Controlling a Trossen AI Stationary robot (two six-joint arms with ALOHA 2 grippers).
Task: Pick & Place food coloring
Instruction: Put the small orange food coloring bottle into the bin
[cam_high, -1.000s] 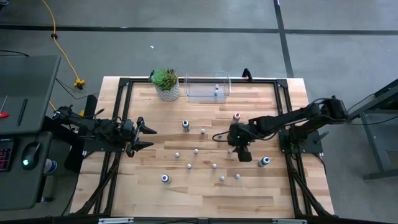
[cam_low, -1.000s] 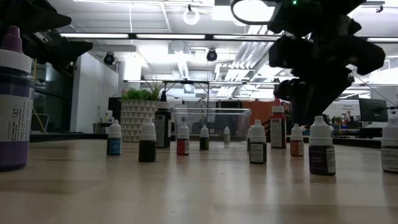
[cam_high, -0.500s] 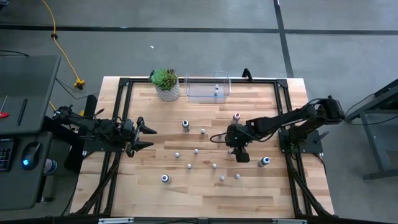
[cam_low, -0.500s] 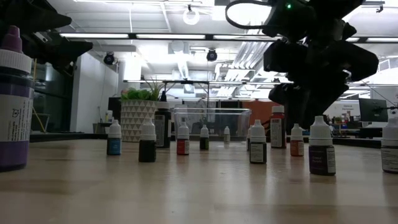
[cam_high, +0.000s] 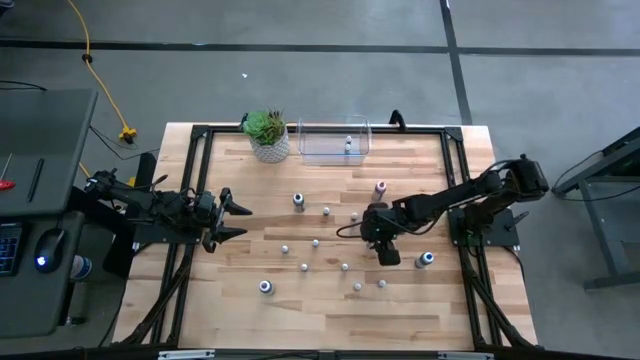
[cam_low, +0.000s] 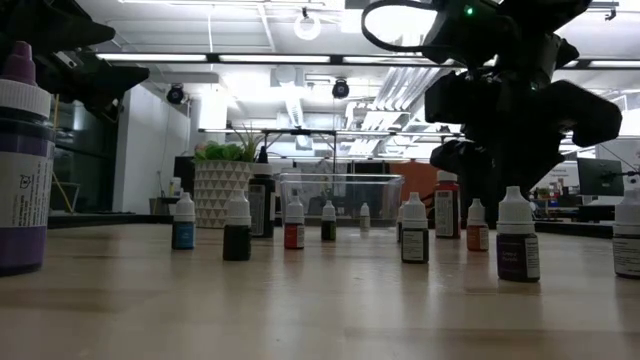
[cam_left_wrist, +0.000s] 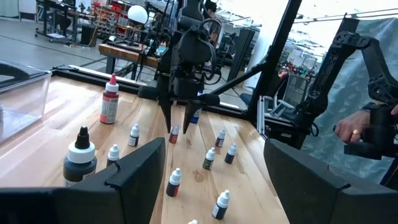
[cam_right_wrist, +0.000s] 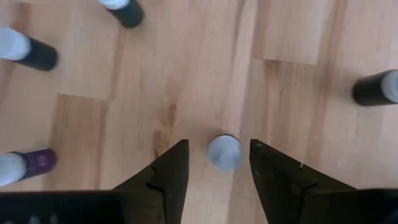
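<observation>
Jaws of the right gripper (cam_right_wrist: 214, 163) spread apart, pointing straight down with one small white-capped bottle (cam_right_wrist: 224, 151) standing between the fingers (cam_right_wrist: 168, 174), not yet clasped. Jaws of the left gripper (cam_high: 238, 221) also spread wide, hovering at the left edge of the counter (cam_high: 330, 310), holding nothing.

Largest first: wooden counter with a black frame. Right arm (cam_high: 450, 198) reaching in from the right toward the middle. At the far edge, clear plastic bin (cam_high: 333, 141) with a tiny bottle inside, and just left of it a green potted plant (cam_high: 266, 133).

Food coloring bottles (cam_high: 322, 243) scattered upright across the middle of the counter, well apart from one another: a taller red-topped bottle (cam_high: 380, 188) far of the right gripper, a dark-capped bottle (cam_high: 298, 201) left of centre, two blue-topped ones (cam_high: 265, 288) near the front and at right, small pale ones between. From counter level, all seen standing in a loose row (cam_low: 414, 231).
</observation>
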